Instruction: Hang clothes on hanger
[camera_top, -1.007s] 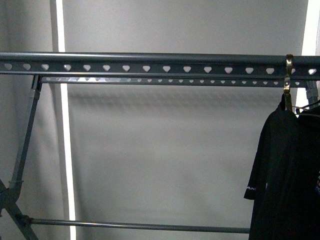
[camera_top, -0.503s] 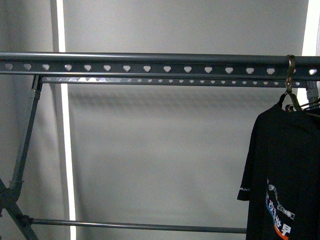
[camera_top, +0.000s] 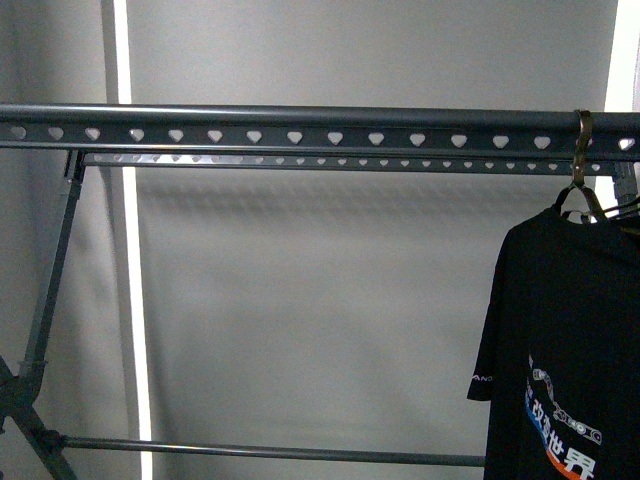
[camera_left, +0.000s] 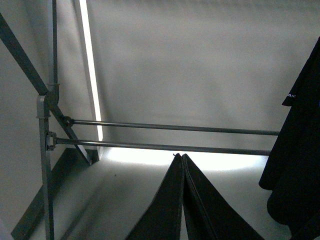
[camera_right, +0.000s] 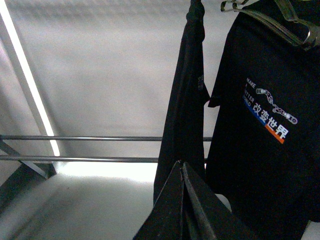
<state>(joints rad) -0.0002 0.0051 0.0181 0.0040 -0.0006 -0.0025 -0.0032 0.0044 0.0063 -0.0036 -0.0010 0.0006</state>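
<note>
Black printed T-shirt (camera_top: 565, 340) on rail (camera_top: 300, 128); left gripper (camera_left: 182, 160) and right gripper (camera_right: 181, 167) closed, empty.

Neither arm shows in the front view. In its own wrist view the left gripper (camera_left: 182, 200) has its two dark fingers pressed together, holding nothing. The right gripper (camera_right: 182, 205) looks the same, fingers closed tip to tip and empty.

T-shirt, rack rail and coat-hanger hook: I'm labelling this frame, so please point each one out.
T-shirt (camera_top: 565, 330): front view, on the chest above the print.
Rack rail (camera_top: 300, 128): front view, on the band with heart-shaped holes.
Coat-hanger hook (camera_top: 580, 150): front view, on the brass loop over the rail.
</note>
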